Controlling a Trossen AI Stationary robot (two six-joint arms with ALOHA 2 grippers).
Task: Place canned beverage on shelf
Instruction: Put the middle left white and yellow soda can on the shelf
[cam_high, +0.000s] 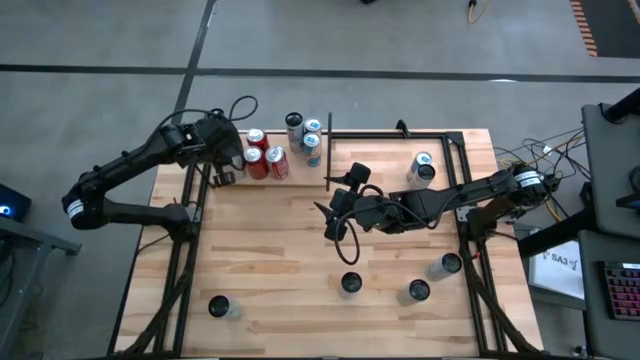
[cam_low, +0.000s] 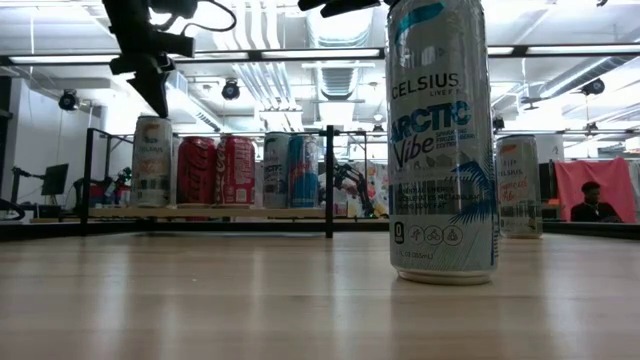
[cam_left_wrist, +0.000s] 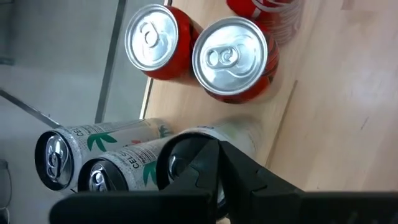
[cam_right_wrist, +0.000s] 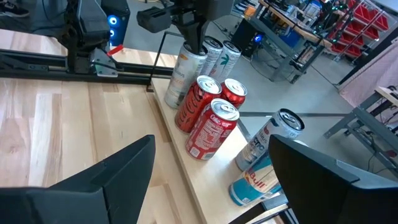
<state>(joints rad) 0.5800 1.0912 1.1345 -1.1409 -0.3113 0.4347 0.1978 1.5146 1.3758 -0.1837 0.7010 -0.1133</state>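
the pale plywood shelf panel (cam_high: 285, 178) with thin black upright rods lies at the far left of the wooden table (cam_high: 300, 260), and it already holds a cluster of cans: three red cola cans (cam_high: 262, 158), three pale white cans with a green leaf print (cam_right_wrist: 180, 71) at the left end, and slim silver-and-blue cans (cam_high: 305, 135) at the right end. the left gripper (cam_high: 225, 172) hangs just above one of those white cans with its fingers pressed together and nothing between them, so my reading is that a placing has just ended. the right gripper (cam_high: 322, 215) hovers mid-table, claw spread wide and empty, facing the shelf.

the step in hand looks like fetching another drink. the tall silver celsius can (cam_high: 350, 284) stands upright near the front, just near of the right gripper; the next move calls for lowering the spread claw around it and closing.

more loose cans stand well apart: two at the near right (cam_high: 430, 280), one at the near left (cam_high: 220, 306), one at the far right (cam_high: 422, 168) inside the bare black metal frame (cam_high: 455, 150). the packed shelf leaves little room, so a neighbour could be knocked.
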